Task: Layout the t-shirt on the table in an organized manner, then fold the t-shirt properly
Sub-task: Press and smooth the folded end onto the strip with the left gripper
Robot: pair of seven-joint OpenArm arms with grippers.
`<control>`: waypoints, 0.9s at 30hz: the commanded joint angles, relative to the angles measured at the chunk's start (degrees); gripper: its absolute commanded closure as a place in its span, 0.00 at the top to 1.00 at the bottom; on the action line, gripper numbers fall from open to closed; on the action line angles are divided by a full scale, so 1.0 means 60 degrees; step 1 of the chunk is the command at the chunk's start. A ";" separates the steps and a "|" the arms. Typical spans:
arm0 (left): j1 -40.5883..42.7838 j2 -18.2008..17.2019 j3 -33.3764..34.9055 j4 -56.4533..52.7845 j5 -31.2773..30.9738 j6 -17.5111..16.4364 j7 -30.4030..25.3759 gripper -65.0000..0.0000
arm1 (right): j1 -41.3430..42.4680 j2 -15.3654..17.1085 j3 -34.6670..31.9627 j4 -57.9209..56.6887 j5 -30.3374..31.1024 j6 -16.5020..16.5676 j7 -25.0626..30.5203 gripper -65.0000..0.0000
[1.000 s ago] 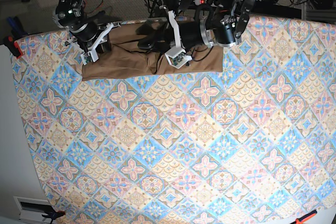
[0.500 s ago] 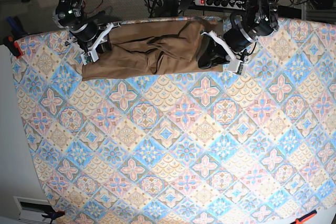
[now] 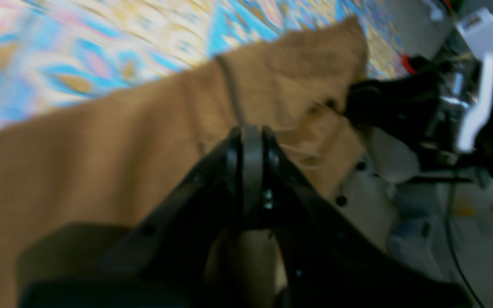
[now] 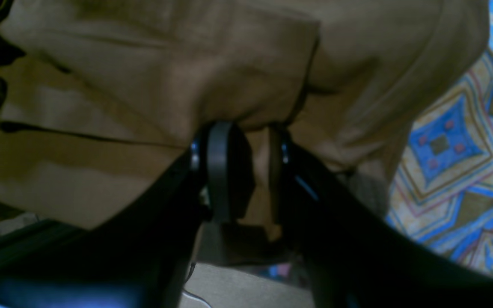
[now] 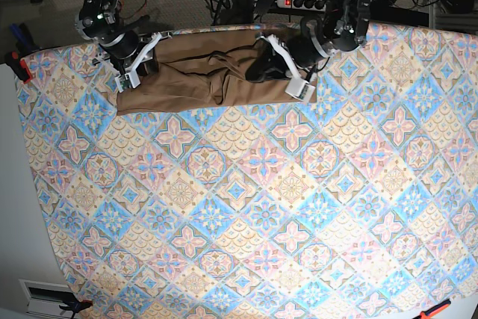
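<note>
The t-shirt (image 5: 202,72) lies bunched at the table's (image 5: 246,207) twelve o'clock edge; the right gripper (image 4: 244,147) pinches a fold (partly hidden), and the left gripper (image 3: 248,141) is closed, empty.

Bare table (image 5: 246,207) below t-shirt (image 5: 187,80)

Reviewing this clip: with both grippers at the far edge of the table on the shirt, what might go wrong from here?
1. The plain tan-brown cotton t-shirt lies bunched along the far edge of the pastel diamond-tiled table; a pull backward might drag it off.
2. The right gripper pinches a fold of fabric; it may lift several layers, so the shirt would not spread flat.
3. The left gripper is shut above the cloth, seemingly holding nothing; a one-sided pull could twist the shirt.
</note>
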 commanded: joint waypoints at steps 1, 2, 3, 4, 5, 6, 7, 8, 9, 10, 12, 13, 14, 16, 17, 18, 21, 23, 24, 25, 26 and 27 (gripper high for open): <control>-0.0043 -0.0007 0.0128 0.0171 -0.0185 -0.0076 -0.0186 0.00 | -0.0020 0.0051 0.0029 0.0151 0.0060 0.0019 0.0054 0.21; -0.0043 -0.0007 0.0319 0.0171 -0.0185 -0.0076 -0.0186 0.00 | -0.0020 0.0051 0.0029 0.0151 0.0060 0.0019 0.0054 0.21; -0.0043 -0.0007 0.0583 0.0171 -0.0185 -0.0076 -0.0186 0.00 | -0.0035 0.0051 0.0029 0.0151 0.0060 0.0019 0.0069 0.21; -0.0043 -0.0081 0.0788 0.0171 -0.0185 -0.0076 -0.0186 0.00 | -0.0035 0.0051 0.0029 0.0151 0.0060 0.0019 0.0069 0.21; -0.0043 -0.0183 0.1052 0.0171 -0.0185 -0.0076 -0.0186 0.00 | -0.0035 0.0051 0.0029 0.0151 0.0060 0.0019 0.0069 0.21; -0.0043 -0.0271 0.1330 0.0171 -0.0185 -0.0076 -0.0186 0.00 | -0.0035 0.0051 0.0029 0.0151 0.0060 0.0019 0.0069 0.21; -0.0043 -0.0315 0.1579 0.0171 -0.0185 -0.0076 -0.0186 0.00 | -0.0035 0.0051 0.0029 0.0151 0.0060 0.0019 0.0054 0.21; -0.0043 -0.0330 0.1828 0.0171 -0.0185 -0.0076 -0.0186 0.00 | -0.0035 0.0051 0.0029 0.0151 0.0060 0.0019 0.0054 0.21; -0.0043 -0.0330 0.2004 0.0171 -0.0185 -0.0076 -0.0186 0.00 | -0.0035 0.0051 0.0029 0.0151 0.0060 0.0019 0.0054 0.21; -0.0043 -0.0330 0.2121 0.0171 -0.0185 -0.0076 -0.0186 0.00 | -0.0035 0.0051 0.0029 0.0151 0.0060 0.0019 0.0054 0.21; -0.0072 -0.0418 0.2473 0.0171 -0.0185 -0.0076 -0.0186 0.00 | -0.0035 0.0051 0.0029 0.0151 0.0060 0.0019 0.0054 0.21; -0.0219 -0.0550 0.2737 0.0186 -0.0185 -0.0076 -0.0186 0.00 | -0.0035 0.0051 0.0029 0.0151 0.0060 0.0019 0.0054 0.21; -0.0365 -0.0740 0.3074 0.0186 -0.0200 -0.0076 -0.0171 0.00 | -0.0035 0.0051 0.0029 0.0151 0.0060 0.0019 0.0054 0.21; -0.0644 -0.1077 0.3718 0.0215 -0.0273 -0.0076 -0.0171 0.00 | -0.0035 0.0051 0.0029 0.0151 0.0060 0.0019 0.0054 0.21; -0.0775 -0.1209 0.3997 0.0391 -0.0258 -0.0076 -0.0171 0.00 | -0.0020 0.0051 0.0029 0.0151 0.0060 0.0019 0.0054 0.21; -0.0849 -0.1311 0.4231 0.0596 -0.0229 -0.0061 -0.0171 0.00 | -0.0020 0.0051 0.0029 0.0151 0.0060 0.0019 0.0054 0.21; -0.0907 -0.1385 0.4319 0.1197 -0.0229 -0.0047 -0.0186 0.00 | -0.0020 0.0051 0.0029 0.0151 0.0060 0.0019 0.0054 0.21; -0.0922 -0.1517 0.4114 0.1563 -0.0258 -0.0032 -0.0215 0.00 | -0.0020 0.0051 0.0029 0.0151 0.0060 0.0019 0.0054 0.21; -0.0922 -0.1561 0.3953 0.1812 -0.0258 -0.0032 -0.0201 0.00 | -0.0020 0.0051 0.0029 0.0151 0.0060 0.0019 0.0054 0.21; -0.0922 -0.1561 0.3850 0.2017 -0.0258 -0.0032 -0.0186 0.00 | -0.0020 0.0051 0.0029 0.0151 0.0060 0.0019 0.0054 0.21; -0.0907 -0.1561 0.3748 0.2252 -0.0273 -0.0032 -0.0186 0.00 | -0.0020 0.0051 0.0029 0.0151 0.0060 0.0019 0.0054 0.21; -0.0907 -0.1561 0.3733 0.2486 -0.0229 -0.0032 -0.0186 0.00 | -0.0005 0.0051 0.0029 0.0151 0.0060 0.0019 0.0054 0.21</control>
